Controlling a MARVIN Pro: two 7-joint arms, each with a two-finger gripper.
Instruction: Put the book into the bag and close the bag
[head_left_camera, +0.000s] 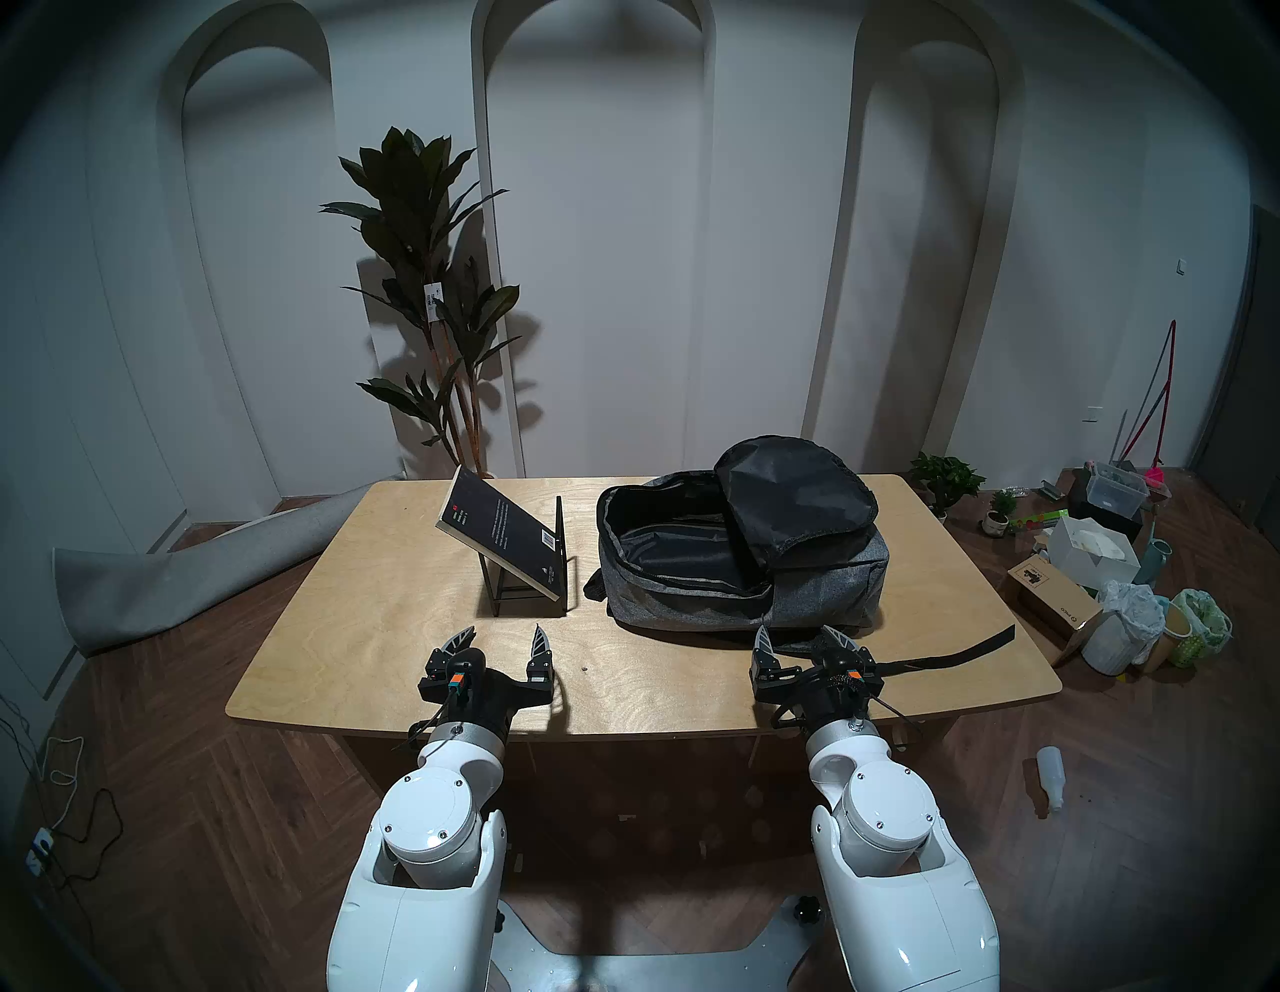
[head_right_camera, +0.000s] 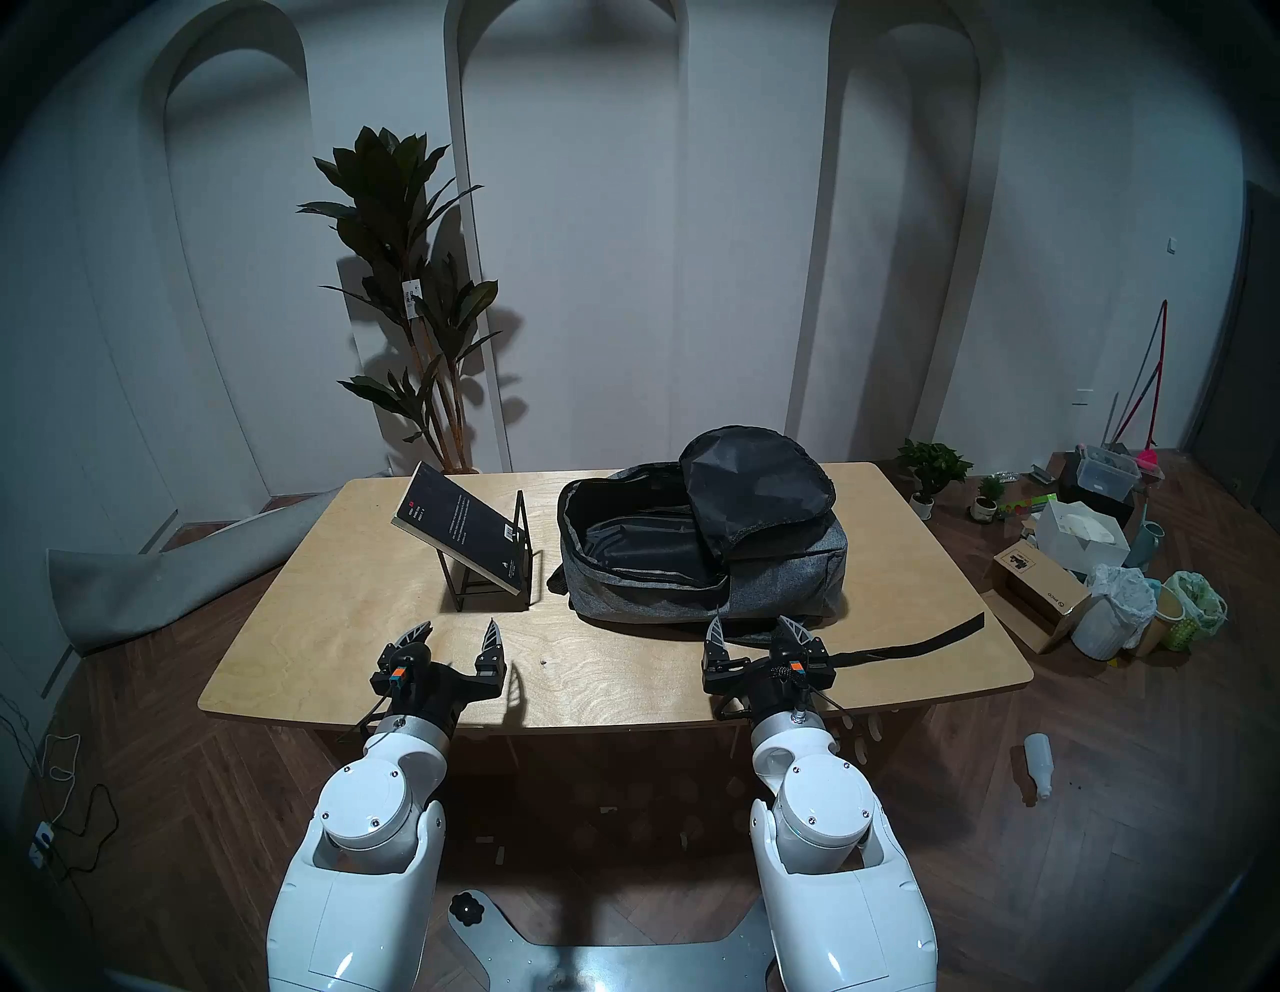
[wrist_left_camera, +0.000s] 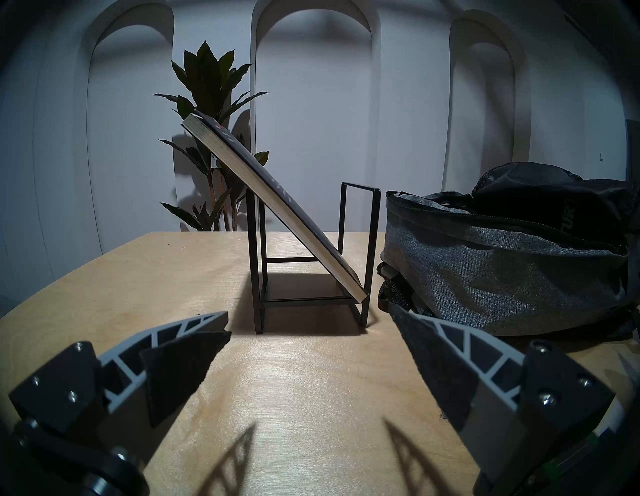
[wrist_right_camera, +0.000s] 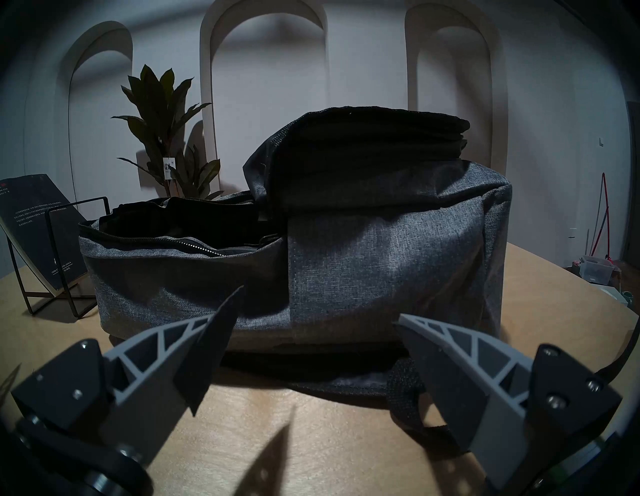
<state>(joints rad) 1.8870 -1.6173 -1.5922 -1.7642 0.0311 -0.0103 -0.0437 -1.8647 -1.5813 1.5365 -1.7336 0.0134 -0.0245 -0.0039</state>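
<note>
Book (head_left_camera: 500, 535) and bag (head_left_camera: 817, 589) both wait untouched on the bench (head_left_camera: 388, 665), and going from near to far the arms come first: the left pincer (head_left_camera: 504, 641) hovers over the near edge with its jaws spread wide and nothing between them, aimed roughly at the book; the right pincer (head_left_camera: 798, 637) hovers likewise, jaws wide and empty, just short of the bag's near side and above a black strap (head_left_camera: 970, 648) that trails off to the right. Behind the left pincer, a black wire stand (wrist_left_camera: 358, 256) holds the book tilted, bottom edge in the frame's foot and top leaning far-left, page edges facing the arm; propped so, its upper part is free on both faces, which should make a pinch easier than from flat. Just right of the stand lies the bag on its back, unzipped, its flap (head_left_camera: 796, 492) folded back to the right so the black-lined opening gapes upward and toward the book, a short carry away. Nothing is packed yet. Beyond the bench stands a tall plant (head_left_camera: 429, 291) against the arched wall.
</note>
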